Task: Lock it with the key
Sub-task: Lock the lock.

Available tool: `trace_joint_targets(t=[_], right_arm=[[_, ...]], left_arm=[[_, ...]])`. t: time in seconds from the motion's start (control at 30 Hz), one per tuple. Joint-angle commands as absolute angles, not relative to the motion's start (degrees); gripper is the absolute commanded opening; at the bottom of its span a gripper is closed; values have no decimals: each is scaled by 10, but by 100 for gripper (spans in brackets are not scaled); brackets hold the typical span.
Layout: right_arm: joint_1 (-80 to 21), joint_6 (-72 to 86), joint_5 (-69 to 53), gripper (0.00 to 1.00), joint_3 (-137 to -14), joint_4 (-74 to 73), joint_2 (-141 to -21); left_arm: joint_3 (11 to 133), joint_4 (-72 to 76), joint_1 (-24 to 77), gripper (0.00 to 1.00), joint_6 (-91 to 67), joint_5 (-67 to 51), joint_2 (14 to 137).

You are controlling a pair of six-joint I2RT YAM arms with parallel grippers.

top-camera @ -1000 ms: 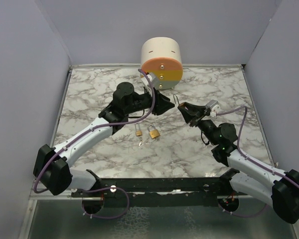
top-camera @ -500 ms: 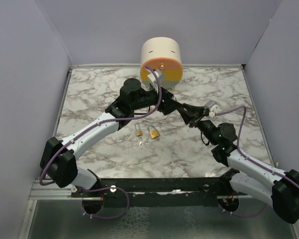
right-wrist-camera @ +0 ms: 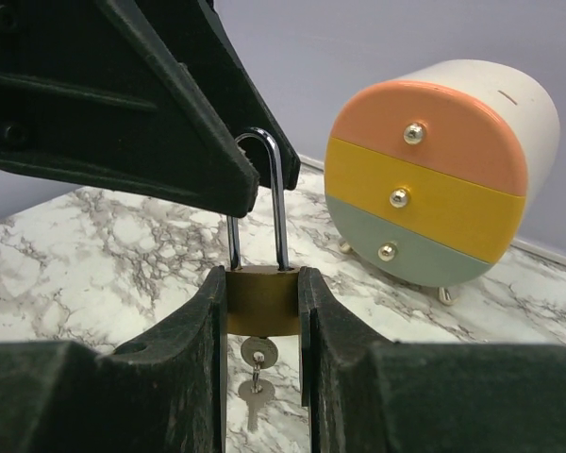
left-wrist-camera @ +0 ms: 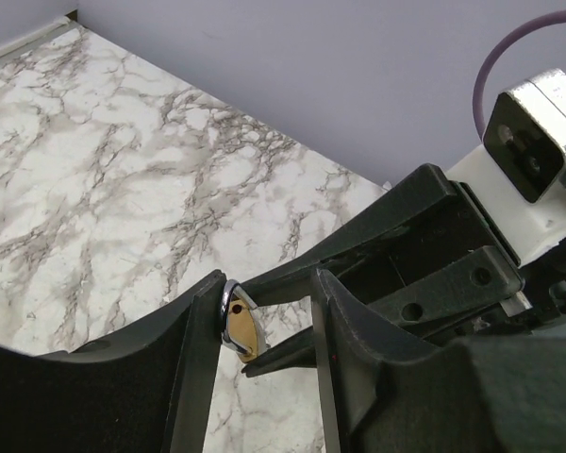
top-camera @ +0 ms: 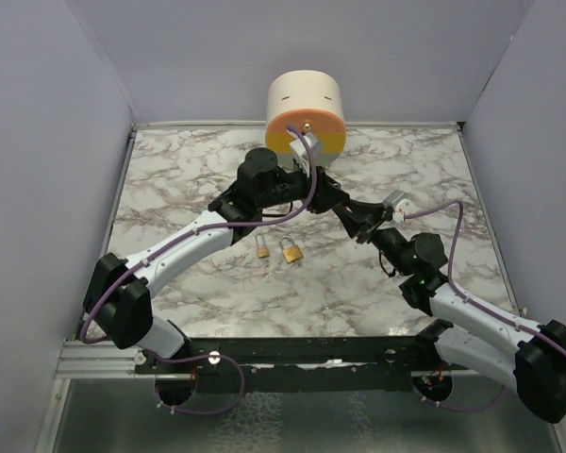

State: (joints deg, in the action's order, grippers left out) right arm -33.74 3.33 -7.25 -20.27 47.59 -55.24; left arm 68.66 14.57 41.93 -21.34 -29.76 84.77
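Marble table (top-camera: 170,189), small padlock (top-camera: 262,248) beside larger padlock (top-camera: 291,252) (both brass), round drawer cabinet (top-camera: 307,118) at far edge.

Left wrist view: padlock (left-wrist-camera: 238,321) mostly hidden by left hand (left-wrist-camera: 269,293) finger (left-wrist-camera: 193,377); only shackle bend, brass corner show.
Top view: padlock hidden where left hand meets right hand (top-camera: 343,208); drawers (top-camera: 307,104) front partly behind left hand.
Right wrist view: key (right-wrist-camera: 252,401) blurred, teeth unreadable; left hand cut off by top, left edges.
Loose padlocks (top-camera: 291,251) on surface (top-camera: 170,189): shackle state too small to tell.
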Motion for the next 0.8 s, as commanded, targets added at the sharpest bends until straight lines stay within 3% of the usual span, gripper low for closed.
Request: trace_joint_targets(t=[0.0, 0.23, 0.6, 0.63, 0.7, 0.77], right_arm=[[-336, 30, -51, 1, -211, 486, -549], [-336, 31, -48, 1, -215, 481, -553], [-336, 35, -67, 1, -224, 464, -545], [-336, 35, -69, 3, -227, 460, -547], [-336, 37, -72, 21, -231, 453, -551], [-336, 39, -74, 25, -233, 452, -555]], left_arm=[[695, 144, 428, 42, -210, -306, 840], [694, 145, 430, 33, -208, -327, 842], [692, 86, 430, 13, -143, -220, 801], [698, 79, 430, 12, -132, -217, 798], [709, 67, 431, 9, -108, -212, 792], [713, 65, 431, 9, -94, -200, 783]])
